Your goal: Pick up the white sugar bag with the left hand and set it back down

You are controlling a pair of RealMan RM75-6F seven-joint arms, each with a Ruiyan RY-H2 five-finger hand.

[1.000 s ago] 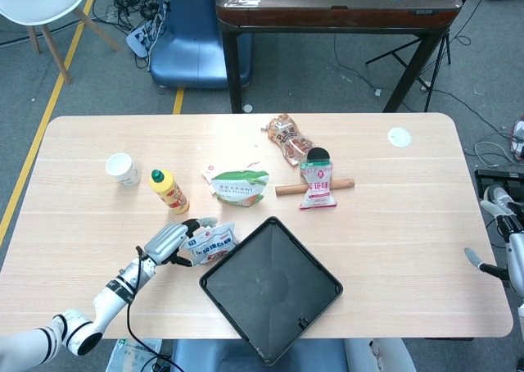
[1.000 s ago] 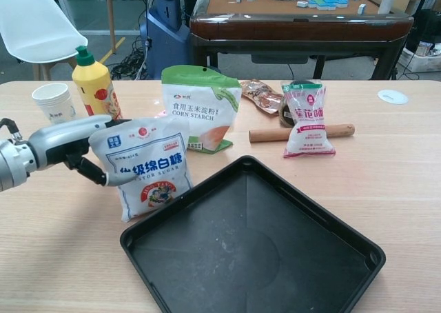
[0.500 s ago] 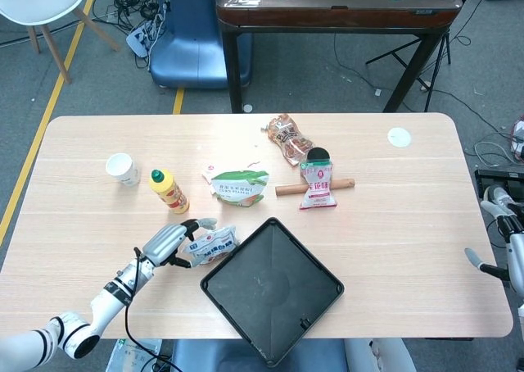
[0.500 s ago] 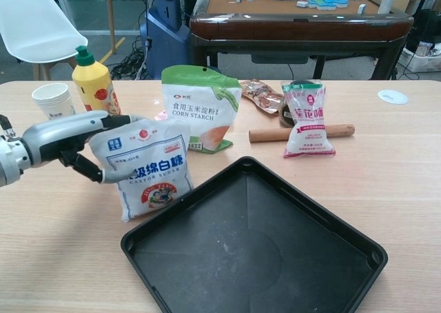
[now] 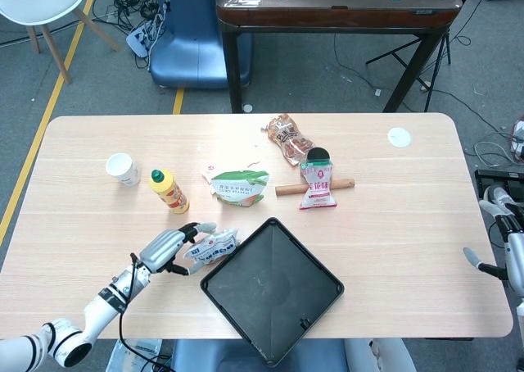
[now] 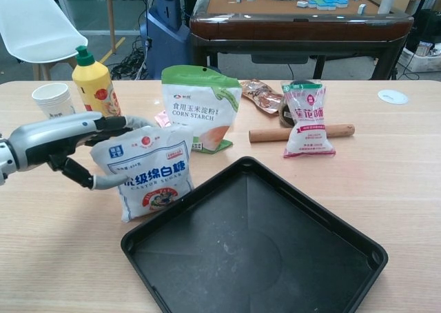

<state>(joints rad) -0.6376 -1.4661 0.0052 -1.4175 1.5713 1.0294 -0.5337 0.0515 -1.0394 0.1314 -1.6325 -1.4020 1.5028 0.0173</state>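
The white sugar bag (image 6: 148, 172) stands tilted on the table with its bottom on the wood, just left of the black tray (image 6: 310, 237). My left hand (image 6: 65, 137) holds it by the upper left corner, with the thumb in front and the fingers (image 6: 127, 123) reaching behind the top edge. In the head view the same left hand (image 5: 168, 246) lies left of the sugar bag (image 5: 216, 246). My right hand (image 5: 483, 265) shows at the table's right edge, open, with a finger reaching over the table.
Behind the sugar bag stand a yellow squeeze bottle (image 6: 95, 84), a paper cup (image 6: 55, 101) and a corn starch pouch (image 6: 201, 106). Farther right are a pink-white packet (image 6: 306, 120) on a wooden rolling pin (image 6: 302, 132), and a snack bag (image 6: 260, 94). The black tray (image 5: 272, 288) juts out over the table's front edge.
The sugar bag has sunk and tilted slightly, its top left corner now lower. My left hand and forearm have drawn back a little to the left, fingers still around the bag.
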